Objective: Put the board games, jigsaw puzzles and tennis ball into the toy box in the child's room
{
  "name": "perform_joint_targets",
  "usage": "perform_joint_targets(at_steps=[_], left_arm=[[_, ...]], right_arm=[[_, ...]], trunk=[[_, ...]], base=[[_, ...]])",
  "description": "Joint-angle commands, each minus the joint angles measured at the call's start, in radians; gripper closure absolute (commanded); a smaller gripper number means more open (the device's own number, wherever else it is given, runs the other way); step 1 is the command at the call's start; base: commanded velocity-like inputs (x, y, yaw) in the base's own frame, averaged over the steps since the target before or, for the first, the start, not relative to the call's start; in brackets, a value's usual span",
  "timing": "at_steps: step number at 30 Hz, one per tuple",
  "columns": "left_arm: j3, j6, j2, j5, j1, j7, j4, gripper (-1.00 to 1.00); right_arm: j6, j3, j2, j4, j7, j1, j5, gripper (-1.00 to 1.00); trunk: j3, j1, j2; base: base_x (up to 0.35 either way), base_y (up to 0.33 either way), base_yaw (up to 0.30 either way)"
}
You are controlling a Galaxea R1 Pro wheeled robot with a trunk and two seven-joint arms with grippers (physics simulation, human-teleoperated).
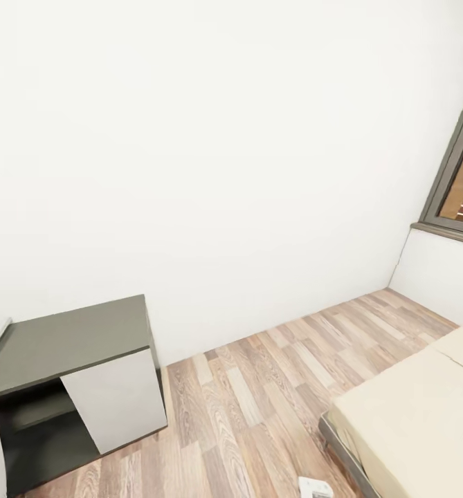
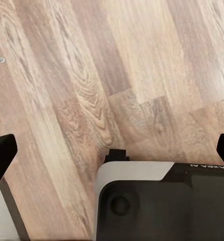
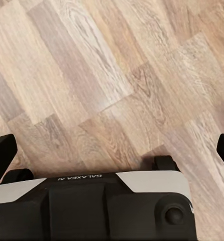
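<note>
A corner of the bed [image 1: 418,415] with a beige mattress sits at the lower right of the head view. My left gripper [image 2: 112,150] hangs over the wooden floor [image 2: 142,60] with its dark fingers [image 2: 1,158] spread wide, open and holding nothing. My right gripper [image 3: 112,150] is likewise open above the floor planks [image 3: 107,65], one fingertip [image 3: 1,155] at each side of its view. Below each gripper lies my own black and white base [image 2: 162,201].
A dark grey cabinet [image 1: 65,339] with a white door [image 1: 117,398] stands against the white wall at lower left. A grey-framed window [image 1: 459,173] is at the upper right. Wooden floor [image 1: 259,401] runs between cabinet and bed.
</note>
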Motion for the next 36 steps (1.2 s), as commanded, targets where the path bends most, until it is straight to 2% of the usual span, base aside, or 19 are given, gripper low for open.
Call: perform_joint_targets(at_steps=[1, 13, 24, 29, 36], left_arm=[[-0.009, -0.003, 0.000, 0.008, -0.001, 0.003, 0.001, -1.00], [-0.009, -0.005, 0.001, 0.009, 0.004, 0.004, 0.003, -1.00], [-0.005, -0.003, 0.001, 0.011, 0.010, 0.006, 0.003, -1.00], [-0.001, -0.003, 0.001, 0.013, 0.015, 0.007, 0.029, -1.00], [0.000, -0.004, 0.003, 0.014, 0.032, 0.008, 0.041, -1.00]], right_arm=[[0.006, 0.009, 0.000, -0.003, -0.006, 0.003, -0.008, -1.00], [0.006, 0.008, -0.001, -0.002, -0.007, 0.012, -0.008, -1.00], [-0.002, 0.008, -0.007, -0.001, -0.007, 0.058, -0.007, -1.00], [-0.058, 0.008, -0.012, 0.007, -0.007, 0.107, -0.009, -1.00], [-0.118, 0.008, -0.016, 0.064, -0.009, 0.121, -0.011, -1.00]], trunk=[[-0.002, 0.001, -0.002], [-0.002, 0.001, -0.002], [-0.002, 0.001, -0.002], [-0.002, 0.001, -0.002], [-0.002, 0.001, -0.002]], base=[[-0.001, -0.024, 0.187], [0.000, -0.004, 0.035], [0.000, 0.000, 0.130], [0.000, 0.000, 0.011], [0.000, 0.000, 0.001]])
